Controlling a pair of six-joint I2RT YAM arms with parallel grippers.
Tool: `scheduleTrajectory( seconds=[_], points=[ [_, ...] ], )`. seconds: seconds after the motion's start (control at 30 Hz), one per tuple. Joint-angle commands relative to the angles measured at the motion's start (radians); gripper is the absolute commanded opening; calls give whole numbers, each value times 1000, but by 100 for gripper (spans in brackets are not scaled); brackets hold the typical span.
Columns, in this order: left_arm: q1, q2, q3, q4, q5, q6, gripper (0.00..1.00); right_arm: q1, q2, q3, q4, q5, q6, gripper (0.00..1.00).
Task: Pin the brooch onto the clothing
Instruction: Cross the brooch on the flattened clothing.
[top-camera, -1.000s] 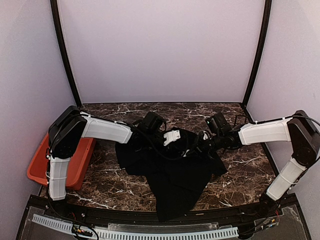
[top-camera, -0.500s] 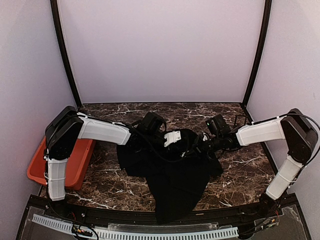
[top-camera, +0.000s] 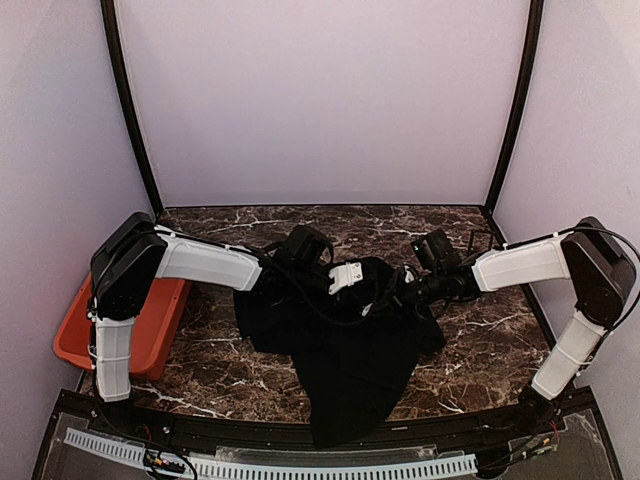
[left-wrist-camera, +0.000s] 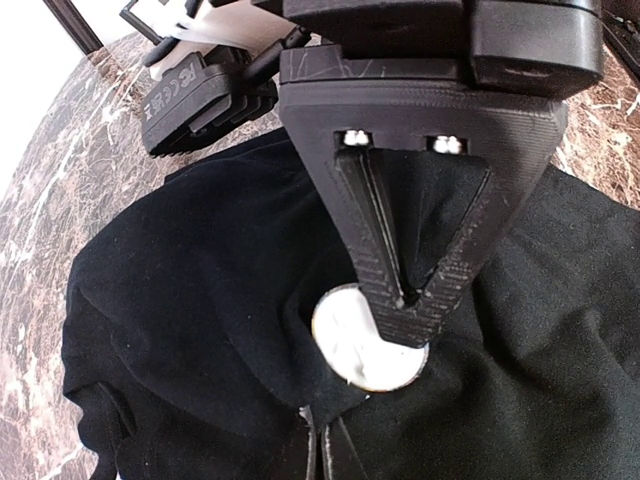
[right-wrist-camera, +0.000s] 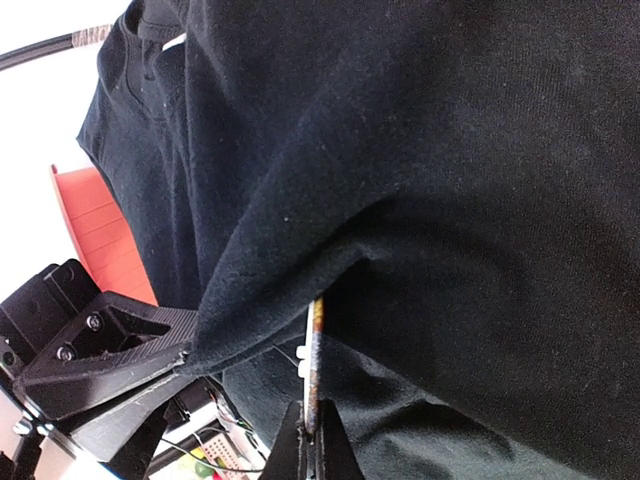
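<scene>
The clothing, a black T-shirt (top-camera: 350, 360), lies bunched on the marble table and hangs over its front edge; its print is hidden. In the left wrist view my left gripper (left-wrist-camera: 400, 312) is shut, pinching a raised fold of the shirt (left-wrist-camera: 200, 300). The brooch (left-wrist-camera: 362, 348), a round white disc, sits just beyond its fingertips. In the right wrist view my right gripper (right-wrist-camera: 313, 432) is shut on the brooch (right-wrist-camera: 314, 350), seen edge-on, its top tucked under the shirt's fold (right-wrist-camera: 420, 200). The two grippers, left (top-camera: 372, 300) and right (top-camera: 393, 296), meet over the shirt.
An orange bin (top-camera: 70, 335) stands at the table's left edge beside the left arm's base. Bare marble table (top-camera: 470, 350) shows to the right of the shirt and behind it. Walls close in the back and sides.
The right gripper has edged a little down, and the shirt's right side has drawn in slightly. Both grips are unchanged.
</scene>
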Motion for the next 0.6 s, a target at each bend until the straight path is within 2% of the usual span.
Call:
scheduleTrajectory(
  seconds=[0.0,0.57],
  points=[
    [-13,-52,-15,21,13,7,1,-6,10,-4,-8,-16,-40,0],
    [-16,-52,-11,21,35,9,1,19,41,65,-38,-11,-87,0]
  ],
)
